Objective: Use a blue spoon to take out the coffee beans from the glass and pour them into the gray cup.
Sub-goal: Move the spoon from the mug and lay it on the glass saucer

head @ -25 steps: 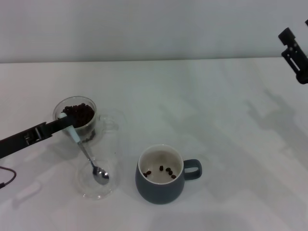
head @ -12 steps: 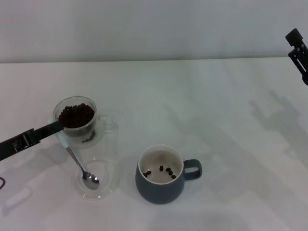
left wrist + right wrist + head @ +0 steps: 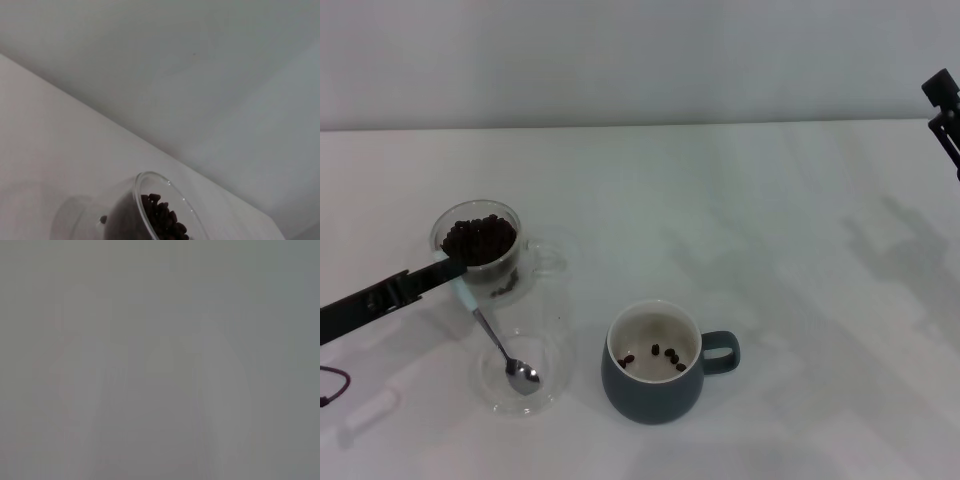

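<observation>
The glass [image 3: 480, 248] stands at the left, full of coffee beans [image 3: 478, 238]; it also shows in the left wrist view [image 3: 150, 182] with its beans [image 3: 162, 222]. My left gripper [image 3: 455, 268] reaches in from the left, just in front of the glass, and is shut on the pale handle of the blue spoon [image 3: 490, 330]. The spoon hangs down towards me, with its empty metal bowl in a flat clear dish [image 3: 548, 392]. The gray cup [image 3: 655, 395] stands to the right of the dish with a few beans [image 3: 665, 355] inside. My right gripper [image 3: 945, 115] is raised at the far right edge.
The white table [image 3: 770, 250] runs back to a pale wall. A dark cable [image 3: 328, 385] lies at the left edge. The right wrist view shows only blank grey.
My left gripper and the spoon swung left, then back a little to the right, the spoon bowl staying over the dish. The right arm drew further out at the right edge.
</observation>
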### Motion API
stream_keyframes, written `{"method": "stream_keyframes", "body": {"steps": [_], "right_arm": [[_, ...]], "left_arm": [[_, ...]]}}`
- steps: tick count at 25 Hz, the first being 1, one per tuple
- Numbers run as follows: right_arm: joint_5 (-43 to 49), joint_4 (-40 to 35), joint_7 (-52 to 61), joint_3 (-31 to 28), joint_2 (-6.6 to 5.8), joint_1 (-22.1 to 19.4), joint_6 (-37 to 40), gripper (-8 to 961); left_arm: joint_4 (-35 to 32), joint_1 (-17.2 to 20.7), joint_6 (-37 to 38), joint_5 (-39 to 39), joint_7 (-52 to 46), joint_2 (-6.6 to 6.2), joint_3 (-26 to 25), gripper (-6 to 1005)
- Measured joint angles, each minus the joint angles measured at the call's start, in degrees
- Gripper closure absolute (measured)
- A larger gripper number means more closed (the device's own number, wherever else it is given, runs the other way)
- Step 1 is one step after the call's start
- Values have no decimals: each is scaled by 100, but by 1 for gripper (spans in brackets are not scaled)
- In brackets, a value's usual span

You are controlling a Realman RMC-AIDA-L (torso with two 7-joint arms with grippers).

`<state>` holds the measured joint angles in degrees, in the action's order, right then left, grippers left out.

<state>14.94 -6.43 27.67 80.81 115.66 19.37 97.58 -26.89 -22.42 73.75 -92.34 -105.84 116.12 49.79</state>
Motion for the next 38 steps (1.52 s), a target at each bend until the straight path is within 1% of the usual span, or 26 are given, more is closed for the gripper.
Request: {"method": "stream_keyframes", "body": {"steps": [4,9,12,17,26,31,34,38], "right_arm": [[0,33,-1,-27,-4,-12,8,244],[0,36,-14,-30,-8,-23,2,244],[0,37,-16,-30,-12,-24,-28,244],[-21,29,-19,-38,-26,-24,-30,244],[-50,4,-54,-39,-37,-48,5,244],[-53,-1,-99,-39,-41,-65,8,244],[-53,-34,-103,-39,-51,-115,18,244],[-53,-59,-171,-39,-55,-150,30,244]], "left_arm": [[135,-28,-132,7,6,45,-4,863],[344,-81,-260,8,2,59,-5,864],[384,-89,-269,15,6,63,-5,837],[404,-70,-274,48,-1,135,-13,787],[423,22,-360,165,-139,149,-40,684],[542,136,-434,208,-179,148,-273,613],[532,253,-436,211,-144,158,-334,368],[492,441,-435,259,15,170,-566,289]]}}
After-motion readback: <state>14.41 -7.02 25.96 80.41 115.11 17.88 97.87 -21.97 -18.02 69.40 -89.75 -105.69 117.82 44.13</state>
